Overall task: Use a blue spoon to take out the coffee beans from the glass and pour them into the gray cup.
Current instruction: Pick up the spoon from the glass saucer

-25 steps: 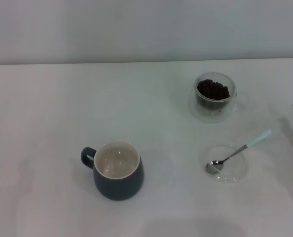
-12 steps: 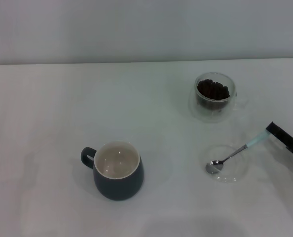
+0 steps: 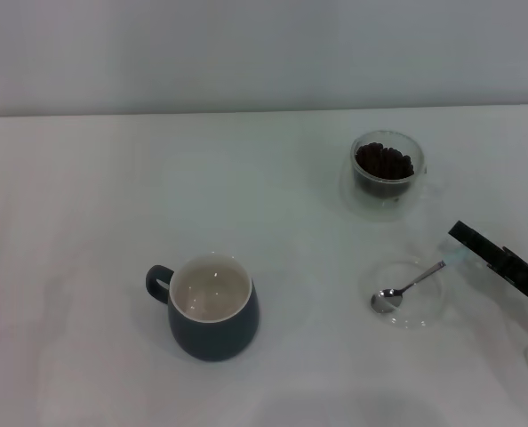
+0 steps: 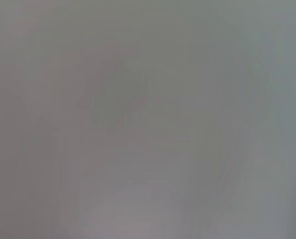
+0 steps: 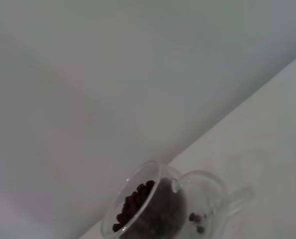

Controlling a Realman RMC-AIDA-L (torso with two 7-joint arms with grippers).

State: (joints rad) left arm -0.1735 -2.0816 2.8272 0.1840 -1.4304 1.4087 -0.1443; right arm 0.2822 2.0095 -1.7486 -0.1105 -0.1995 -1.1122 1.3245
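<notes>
Our right gripper (image 3: 464, 238) hovers over the blue spoon (image 3: 411, 286) handle; we cannot tell its jaw state. The spoon lies across the glass dish (image 3: 410, 294), so a clumsy grab could flip it.

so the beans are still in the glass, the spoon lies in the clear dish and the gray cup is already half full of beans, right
Not quite: the gray cup is empty; the head view shows only its bare cream inside. The rest holds: the beans are in the glass, and the spoon lies in the clear dish.
</notes>
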